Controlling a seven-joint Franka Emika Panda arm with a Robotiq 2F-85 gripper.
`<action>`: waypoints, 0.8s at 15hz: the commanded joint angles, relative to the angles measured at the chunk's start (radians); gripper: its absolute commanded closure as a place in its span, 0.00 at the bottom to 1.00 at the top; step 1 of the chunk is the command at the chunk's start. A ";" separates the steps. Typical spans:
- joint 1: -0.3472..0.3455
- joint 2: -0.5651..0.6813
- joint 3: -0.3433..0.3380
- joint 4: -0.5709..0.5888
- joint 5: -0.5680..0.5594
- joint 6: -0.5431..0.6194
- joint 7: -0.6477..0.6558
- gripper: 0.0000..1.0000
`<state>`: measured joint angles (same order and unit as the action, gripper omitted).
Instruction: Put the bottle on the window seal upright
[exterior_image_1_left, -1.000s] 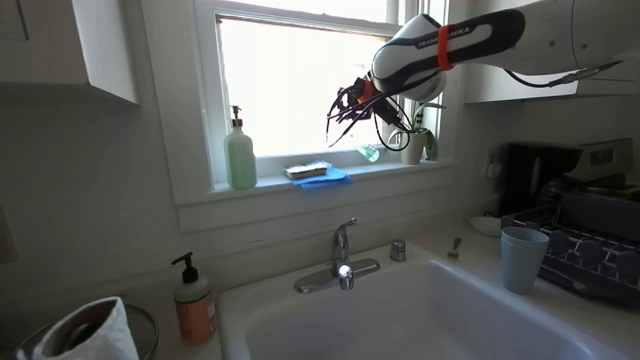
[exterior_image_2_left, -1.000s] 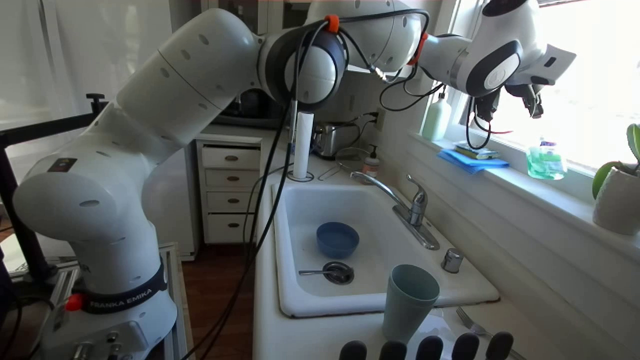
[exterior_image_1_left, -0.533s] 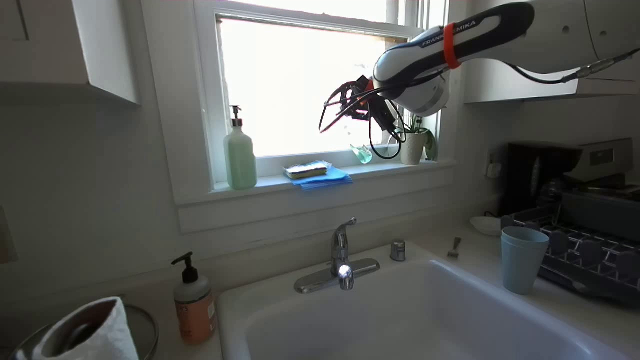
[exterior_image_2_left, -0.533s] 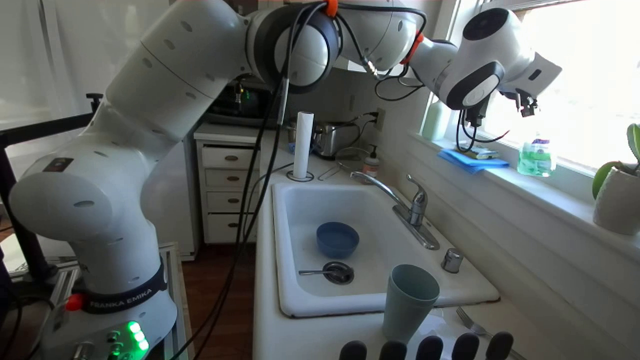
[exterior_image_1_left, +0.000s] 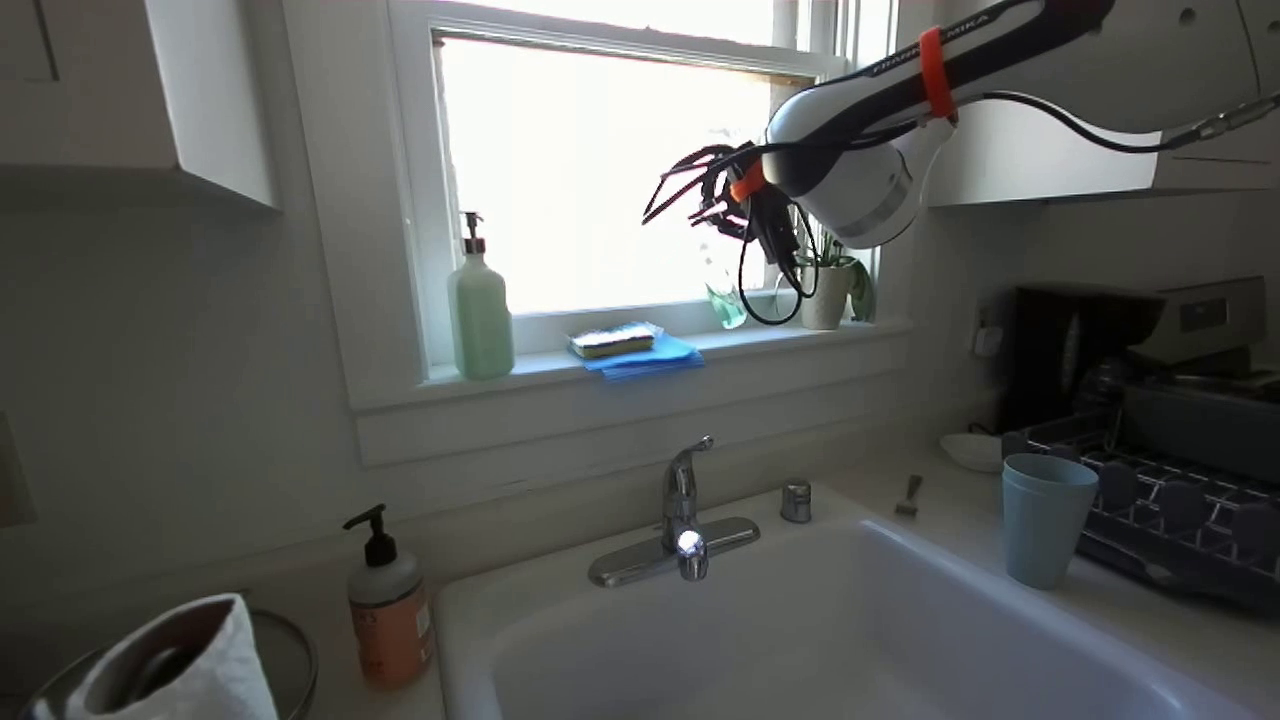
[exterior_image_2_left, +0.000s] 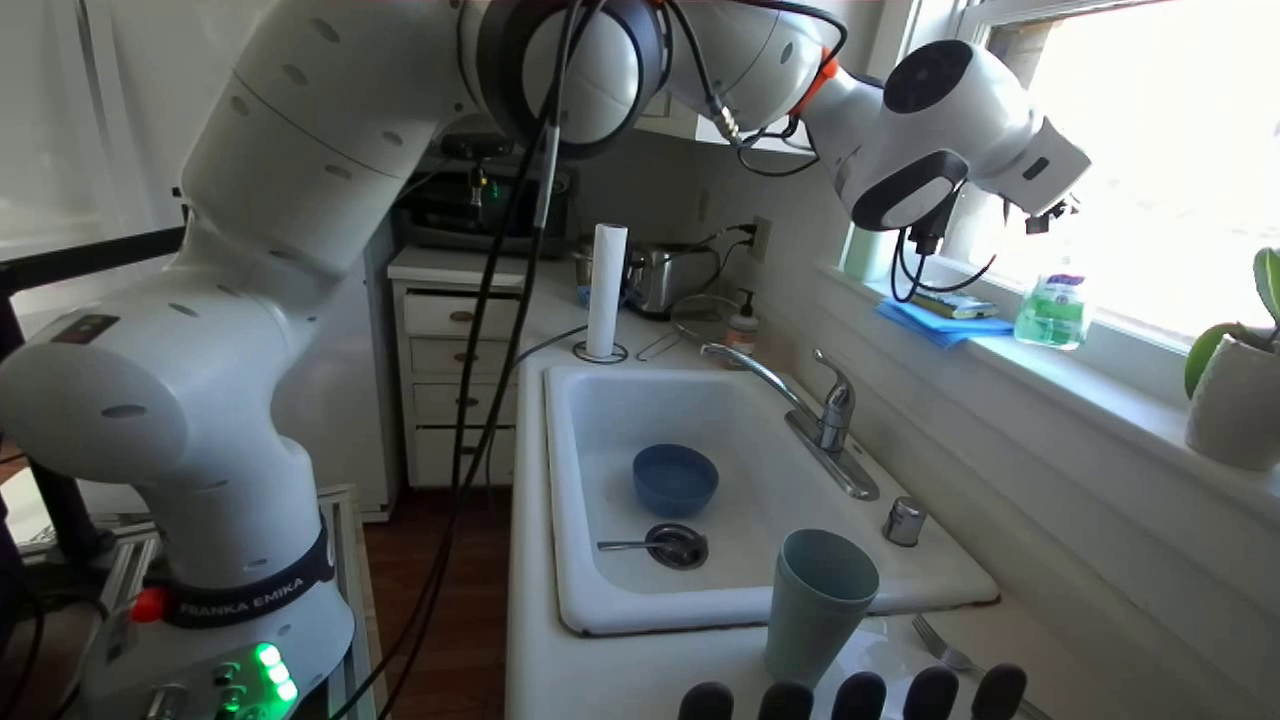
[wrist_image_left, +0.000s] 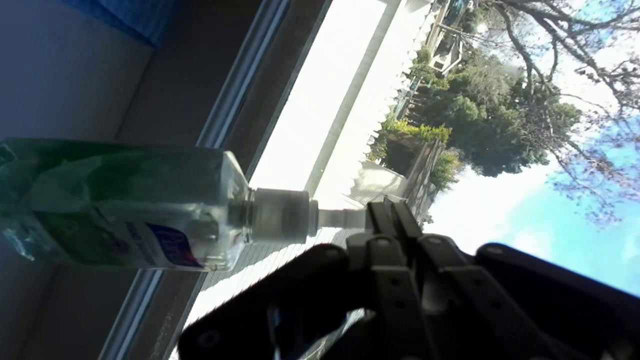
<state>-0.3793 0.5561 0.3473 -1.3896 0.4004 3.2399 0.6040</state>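
Bottle (exterior_image_2_left: 1052, 312) just above or on the sill (exterior_image_2_left: 1110, 385), can't tell which, slightly tilted. My tool (wrist_image_left: 391, 211) pinches its nozzle (wrist_image_left: 341, 218). Step: placing, I'd say. Next I should straighten it, ease down until flat, release.

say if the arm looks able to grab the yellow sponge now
Probably not: the fingers are closed on the bottle, which would likely need setting down before they could take the sponge.

the slightly tilted bottle (exterior_image_1_left: 727, 306) is below the claw (exterior_image_1_left: 724, 222), near the window seal (exterior_image_1_left: 765, 338).
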 joint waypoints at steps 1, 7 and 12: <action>-0.092 -0.052 0.101 -0.094 0.039 0.102 0.005 0.99; -0.101 -0.013 0.099 -0.075 0.009 0.084 0.002 0.95; -0.048 -0.006 0.029 -0.076 0.036 0.123 0.024 0.99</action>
<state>-0.4730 0.5452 0.4383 -1.4640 0.4099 3.3244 0.6061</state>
